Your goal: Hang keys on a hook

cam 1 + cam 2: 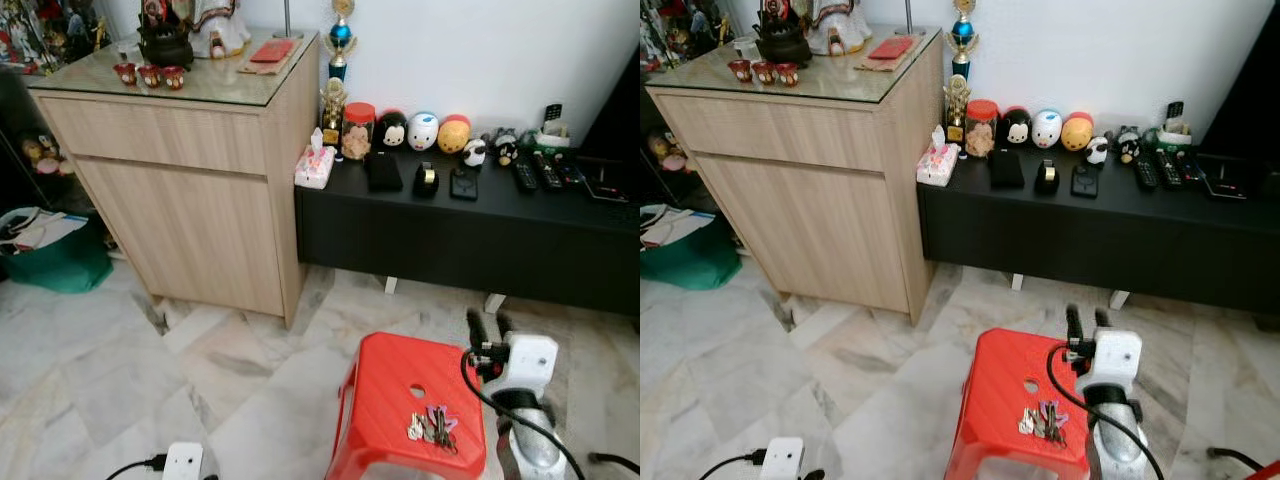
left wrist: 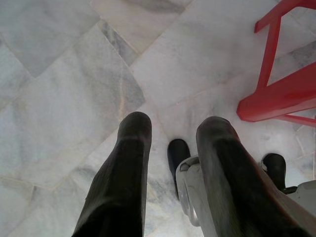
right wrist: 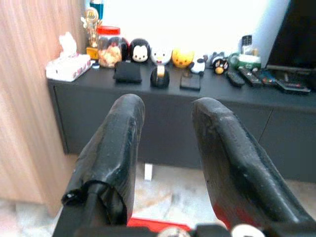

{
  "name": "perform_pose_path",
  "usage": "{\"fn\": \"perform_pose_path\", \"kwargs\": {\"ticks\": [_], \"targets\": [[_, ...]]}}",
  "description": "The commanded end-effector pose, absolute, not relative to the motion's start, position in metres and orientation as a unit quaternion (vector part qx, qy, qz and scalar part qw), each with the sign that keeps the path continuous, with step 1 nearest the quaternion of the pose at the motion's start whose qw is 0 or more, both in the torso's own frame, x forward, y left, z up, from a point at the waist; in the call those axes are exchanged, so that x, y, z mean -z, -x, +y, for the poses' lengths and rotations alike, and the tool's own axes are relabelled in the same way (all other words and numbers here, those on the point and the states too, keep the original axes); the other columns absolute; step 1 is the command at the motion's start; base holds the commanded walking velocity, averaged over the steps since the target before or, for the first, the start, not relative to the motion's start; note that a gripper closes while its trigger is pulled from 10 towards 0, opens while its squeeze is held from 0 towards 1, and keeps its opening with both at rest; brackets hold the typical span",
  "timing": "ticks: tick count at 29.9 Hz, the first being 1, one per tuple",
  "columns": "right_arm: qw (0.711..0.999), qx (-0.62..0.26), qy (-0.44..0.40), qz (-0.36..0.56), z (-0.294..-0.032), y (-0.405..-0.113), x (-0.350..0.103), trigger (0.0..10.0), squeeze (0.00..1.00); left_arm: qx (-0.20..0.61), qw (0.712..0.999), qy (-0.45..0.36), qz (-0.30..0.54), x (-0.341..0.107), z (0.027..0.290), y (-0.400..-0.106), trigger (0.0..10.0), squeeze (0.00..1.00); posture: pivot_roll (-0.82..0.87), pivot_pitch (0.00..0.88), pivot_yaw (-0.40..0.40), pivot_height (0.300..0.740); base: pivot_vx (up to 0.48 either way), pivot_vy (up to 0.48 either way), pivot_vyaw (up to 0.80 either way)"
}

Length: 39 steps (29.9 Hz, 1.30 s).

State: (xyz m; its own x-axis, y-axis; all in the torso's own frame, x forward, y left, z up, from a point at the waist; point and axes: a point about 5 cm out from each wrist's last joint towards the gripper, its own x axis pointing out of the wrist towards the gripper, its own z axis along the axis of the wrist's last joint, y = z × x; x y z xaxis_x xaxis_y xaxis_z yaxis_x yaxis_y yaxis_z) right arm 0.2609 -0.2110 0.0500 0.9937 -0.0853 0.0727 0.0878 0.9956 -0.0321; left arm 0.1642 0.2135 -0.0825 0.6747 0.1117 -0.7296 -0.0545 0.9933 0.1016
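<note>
Right gripper (image 1: pixel 490 324): fingers spread, nothing between them; raised over the far right corner of the stool, pointing toward the black cabinet; white wrist housing and a black cable just behind it.
Right gripper, wrist view (image 3: pixel 165 148): both black fingers (image 3: pixel 117 143) apart, aimed at the cabinet front; red edge of the stool just below them.
Left gripper (image 2: pixel 170 168): fingers spread, empty; hanging low over the marble floor, pointed downward.
Keys (image 1: pixel 432 427): bunch lying flat on the stool top, near its front right corner, beside the right arm; not touched by either gripper.
Stool (image 1: pixel 390 385): red plastic, small round hole in the middle of the seat; standing on the floor in front of the black cabinet; leg and rim also seen past the left gripper.
Floor (image 1: pixel 110 380): pale grey-veined marble tiles.
Black cabinet (image 1: pixel 450 235): low, against the white wall; on top a tissue box (image 1: pixel 314 165), a jar with a red lid (image 1: pixel 357 130), a row of round plush toys (image 1: pixel 423 131), several remotes (image 1: pixel 536 174).
Trophy (image 1: pixel 341 40): standing at the cabinet's left end, beside the wooden cabinet.
Wooden cabinet (image 1: pixel 190 200): taller, left of the black one, glass top carrying small red cups (image 1: pixel 149 74) and a dark teapot (image 1: pixel 165 45).
Hook: cannot tell where.
</note>
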Motion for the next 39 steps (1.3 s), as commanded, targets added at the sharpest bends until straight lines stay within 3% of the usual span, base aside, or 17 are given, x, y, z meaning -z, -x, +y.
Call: {"fn": "perform_pose_path", "kwargs": {"ticks": [1,11,26,39], "targets": [[0.998,0.05,0.018,-0.025,-0.2098,-0.2619,-0.0471,10.0,0.0,-0.043,0.911,-0.039,0.408,0.0846,0.2142,-0.1593,10.0,0.0,-0.04,0.0,-0.047,0.74,0.0,0.0,0.0],[0.997,0.068,0.027,-0.004,-0.2056,-0.2667,-0.054,10.0,0.0,-0.051,0.912,-0.033,0.406,0.0839,0.2172,-0.1595,10.0,0.0,-0.03,0.0,-0.061,0.74,0.0,0.0,0.0],[0.997,0.071,0.022,0.008,-0.2077,-0.2692,-0.0545,10.0,0.0,-0.053,0.912,-0.032,0.406,0.0834,0.2152,-0.1626,10.0,0.0,-0.03,0.0,-0.062,0.656,0.0,0.0,0.0],[0.997,0.068,0.017,0.021,-0.2082,-0.2719,-0.0522,10.0,0.0,-0.054,0.912,-0.033,0.406,0.0834,0.2162,-0.1618,10.0,0.0,-0.02,0.0,-0.062,0.656,0.0,0.0,0.0]]}}
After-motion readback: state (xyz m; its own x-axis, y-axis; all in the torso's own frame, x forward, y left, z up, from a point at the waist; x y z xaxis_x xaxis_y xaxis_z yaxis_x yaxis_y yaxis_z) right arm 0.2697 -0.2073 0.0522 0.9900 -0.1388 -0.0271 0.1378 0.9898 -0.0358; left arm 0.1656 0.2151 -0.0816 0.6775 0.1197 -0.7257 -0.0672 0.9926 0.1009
